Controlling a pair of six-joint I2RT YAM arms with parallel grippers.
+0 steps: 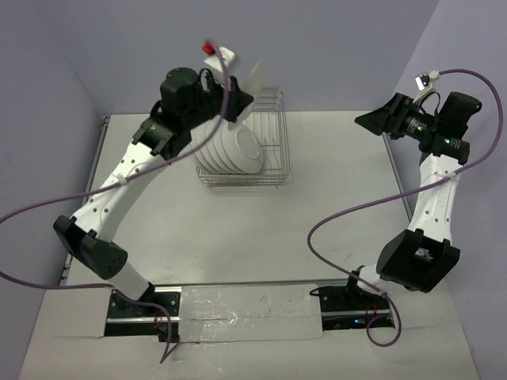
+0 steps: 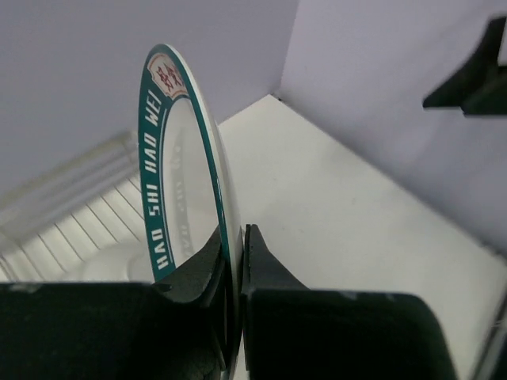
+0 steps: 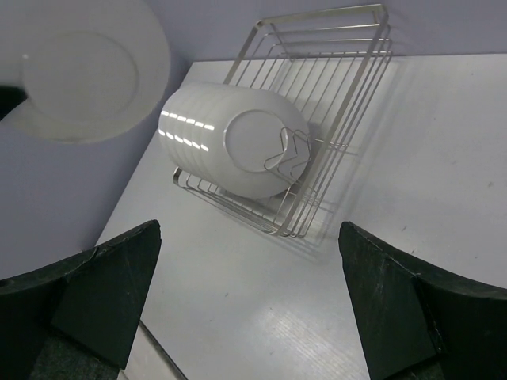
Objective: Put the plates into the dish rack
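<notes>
Surface [image 1: 238, 229]: pale, and it carries the dish rack at its far side, well away from the arm bases.
Dish rack [image 1: 273, 111]: silver wire. Its row of slots runs from left to right, and this is your landmark.
Racked plates [image 1: 238, 150]: a leaning row fills the rack's left end, with plain white undersides turned toward the right arm's side. The exact count is hard to tell. The rack's right end shows bare wire.
Held plate [image 1: 255, 75]: raised clear above the rack, touching neither wire nor the other plates. In the left wrist view it stands on edge, pinched at its lower rim.
Left fingers [image 2: 265, 269]: clamped on the held plate's rim, one on each face.
Right fingers [image 3: 103, 293]: spread wide and holding nothing. They are well off to the rack's right and face it.
Key relation: the free slots lie directly below the held plate and to the right of the leaning row. You would probably lower it edge first, with its face matched to the row's lean. The left arm is much nearer the rack.
Risk: the rim could strike a prong or the nearest racked plate on the way down.
Writing: white letters on the held plate's teal rim read "HAO SHI HAO WEI".
Red emblem [image 2: 168, 77]: it sits at the top of the rim, too small to read. No other brand or label is legible.
</notes>
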